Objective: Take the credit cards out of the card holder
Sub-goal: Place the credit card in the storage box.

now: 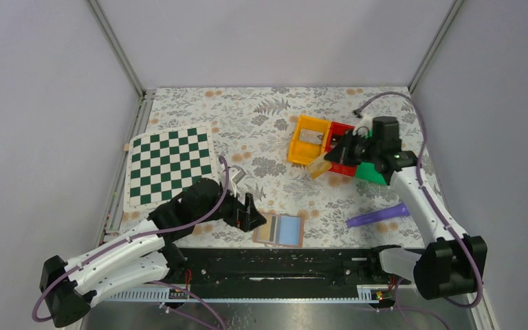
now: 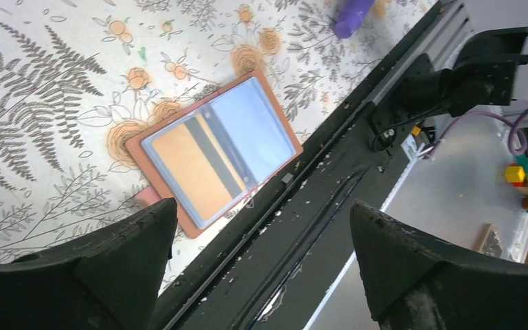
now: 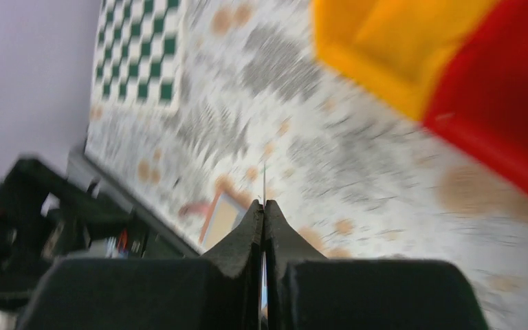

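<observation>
1. Now, the card holder (image 1: pixel 280 231) lies open and flat on the tabletop (image 1: pixel 261 124), near the black rail (image 1: pixel 282 265). Its long axis runs roughly along that rail.
2. Inside it, the left wrist view shows remaining credit cards (image 2: pixel 199 165): an orange-yellow one with a dark stripe, beside a blue face.
3. The left end effector (image 1: pixel 256 214) sits just left of the holder, fingers spread wide and gripping nothing. This arm is far nearer, so the next pull likely falls to it.
4. The left arm reaches low from its base, wrist tipped toward the holder.
5. The right end effector (image 1: pixel 331 161) is pinched together on a yellowish card (image 1: pixel 318 168), raised beside the orange bin (image 1: pixel 294 148), well apart from the holder.
</observation>
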